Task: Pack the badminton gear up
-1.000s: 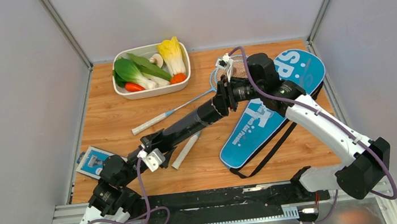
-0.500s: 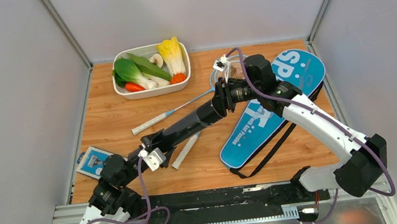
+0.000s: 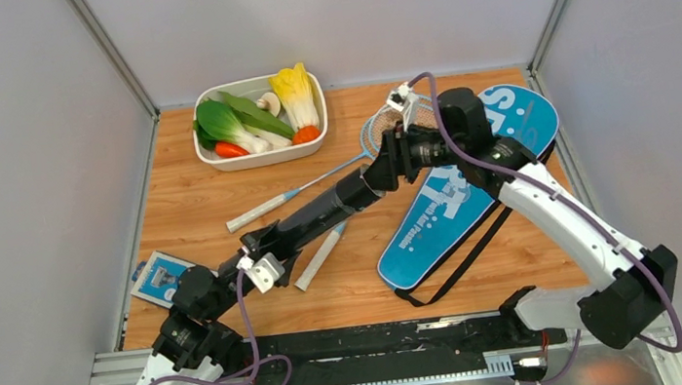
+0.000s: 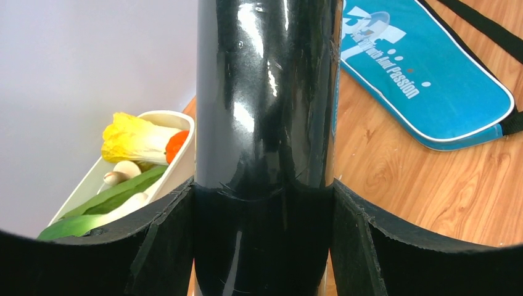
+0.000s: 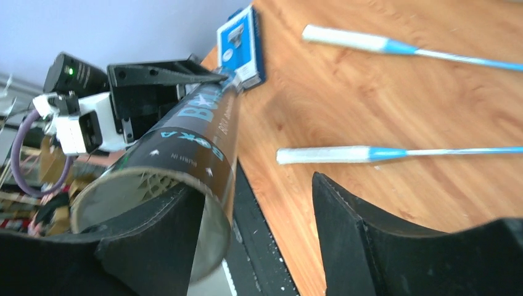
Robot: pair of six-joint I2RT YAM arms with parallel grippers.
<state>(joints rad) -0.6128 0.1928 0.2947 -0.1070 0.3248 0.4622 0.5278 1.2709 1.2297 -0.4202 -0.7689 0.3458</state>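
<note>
Left gripper pinches black tube, centre frame. Right gripper spread wide; tube's open end beside one finger, lower left.

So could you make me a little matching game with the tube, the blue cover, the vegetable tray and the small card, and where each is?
Things: 1 black tube; 2 blue cover; 3 white tray; 4 small card.
Places: A near left corner of the table; B gripped in the left hand; C far side, left half; D lying flat, right half.
Pairs: 1-B, 2-D, 3-C, 4-A.
</note>
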